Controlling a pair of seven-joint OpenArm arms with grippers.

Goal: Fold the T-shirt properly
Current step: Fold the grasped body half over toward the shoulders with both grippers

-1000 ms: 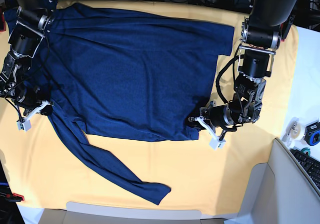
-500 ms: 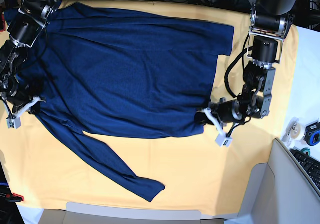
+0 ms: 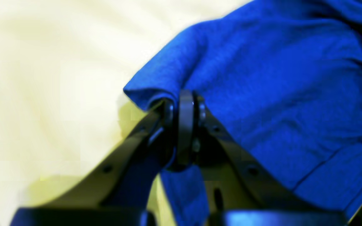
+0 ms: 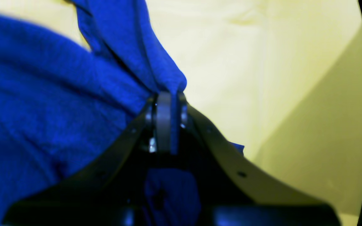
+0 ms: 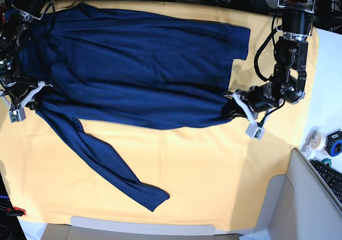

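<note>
- T-shirt point(image 5: 139, 69): lying spread across the far half of the yellow cloth point(image 5: 214, 170), body stretched between the two grippers; one long sleeve point(image 5: 101, 160) is trailing toward the cloth's near edge.
- Left gripper point(image 5: 231, 107): jaws are closing tight on a corner of the T-shirt's hem. The left wrist view is showing the pinched fold of fabric point(image 3: 156, 91) bunching over the fingertips; the base view is showing the jaws plainly there.
- Right gripper point(image 5: 33, 93): jaws are pressing shut on the T-shirt's opposite edge, near the cloth's side edge. The right wrist view is showing fabric point(image 4: 165, 75) rising out of the closed tips.
- Base view alone is showing the whole garment and both arms.
- Hard to make out: the collar end is running under the right arm at the far corner; both wrist views are blurring up close.
- Keyboard point(image 5: 328, 178): being cut off at the frame edge.
</note>
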